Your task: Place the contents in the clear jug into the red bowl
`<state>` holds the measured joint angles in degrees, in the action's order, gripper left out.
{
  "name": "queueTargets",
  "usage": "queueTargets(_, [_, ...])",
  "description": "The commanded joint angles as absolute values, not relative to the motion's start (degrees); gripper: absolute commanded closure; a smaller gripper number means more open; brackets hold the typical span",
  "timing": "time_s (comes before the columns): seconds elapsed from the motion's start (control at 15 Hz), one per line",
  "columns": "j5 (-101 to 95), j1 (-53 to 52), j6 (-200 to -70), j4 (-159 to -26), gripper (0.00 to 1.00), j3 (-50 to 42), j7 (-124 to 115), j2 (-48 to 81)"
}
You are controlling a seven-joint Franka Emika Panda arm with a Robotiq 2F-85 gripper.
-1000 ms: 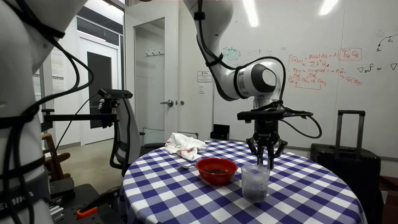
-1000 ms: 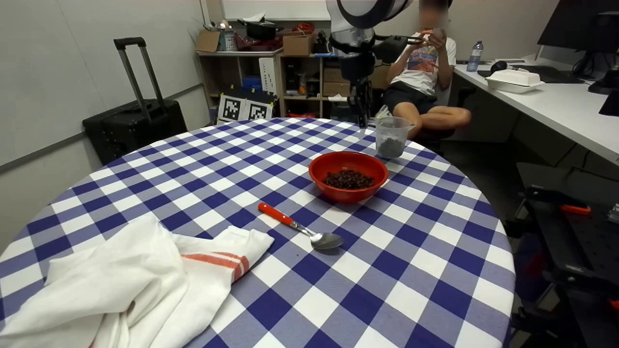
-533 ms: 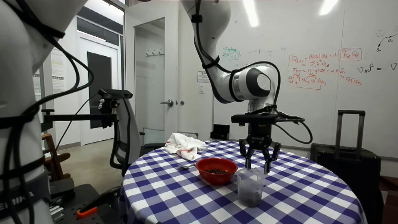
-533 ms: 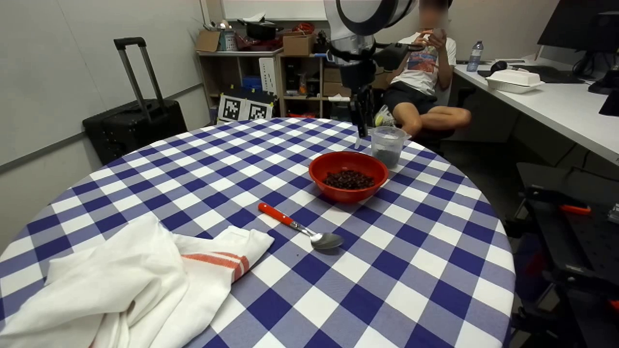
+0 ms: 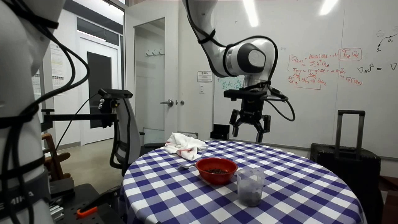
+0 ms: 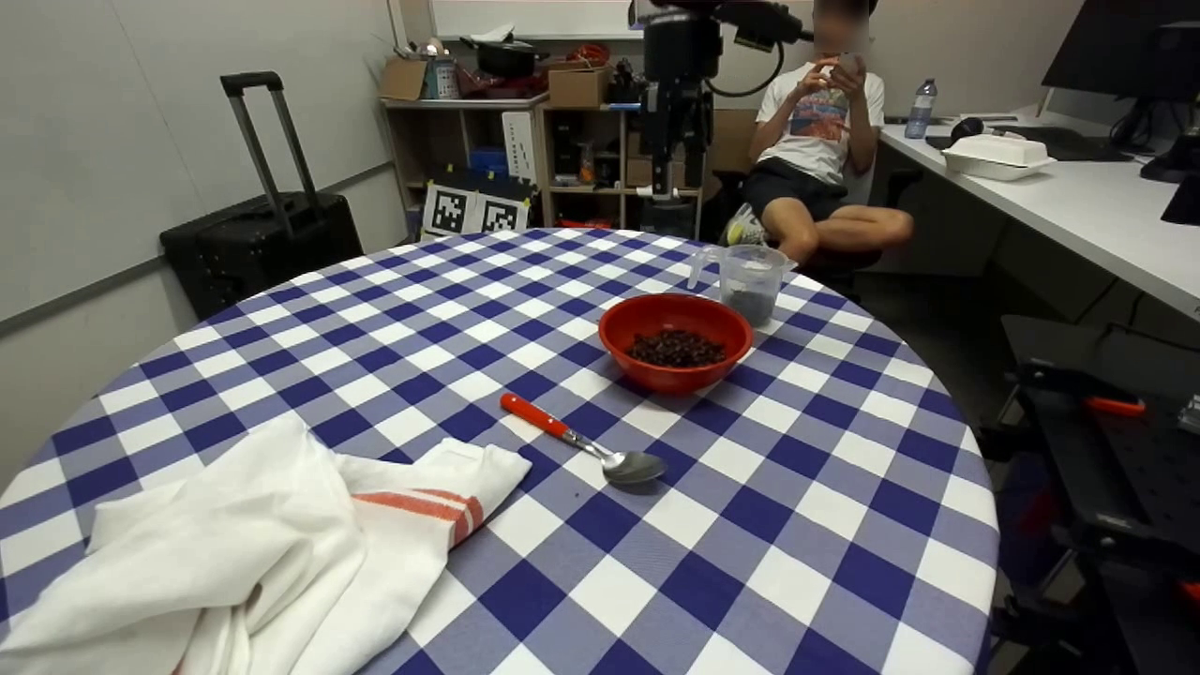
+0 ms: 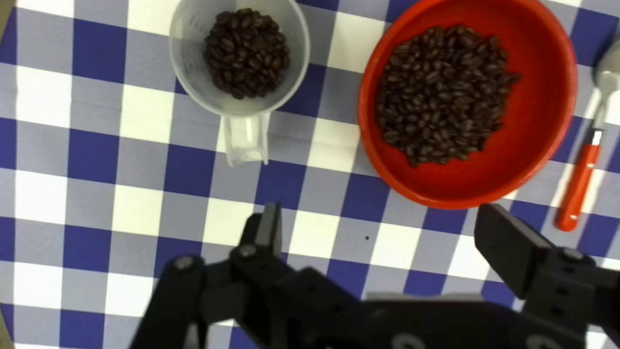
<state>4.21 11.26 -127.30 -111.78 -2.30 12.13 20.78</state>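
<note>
The clear jug (image 5: 250, 183) stands upright on the checked tablecloth, beside the red bowl (image 5: 216, 180). Seen from above in the wrist view, dark beans (image 7: 247, 53) cover the bottom of the jug, and its handle (image 7: 248, 140) points toward my gripper (image 7: 380, 218). A larger heap of dark beans (image 7: 441, 97) lies in the bowl, also visible in an exterior view. My gripper (image 5: 247, 135) hangs high over the table, behind and above the jug in that view. Its fingers are spread wide with only tablecloth seen between them, touching neither jug nor bowl.
A spoon (image 6: 581, 441) with a red handle lies near the bowl. Farther along the round table is a crumpled white towel (image 6: 281, 544). Beyond the table's edge sits a person (image 6: 825, 122), and a black suitcase (image 5: 345, 168) stands by the whiteboard.
A second ago my gripper was shut at the jug's handle. The jug came down slightly onto the table, the fingers opened, and the arm then rose away from it.
</note>
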Motion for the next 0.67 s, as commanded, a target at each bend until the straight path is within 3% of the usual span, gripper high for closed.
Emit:
queueTargets(0.0, [7.7, 10.6, -123.8, -119.6, 0.00, -1.3, 15.2, 9.9])
queueTargets(0.47, [-0.3, 5.4, -115.7, -130.7, 0.00, -1.6, 4.1, -5.9])
queueTargets(0.6, [1.3, 5.3, -116.5, -128.0, 0.00, -2.3, 7.0, -2.2])
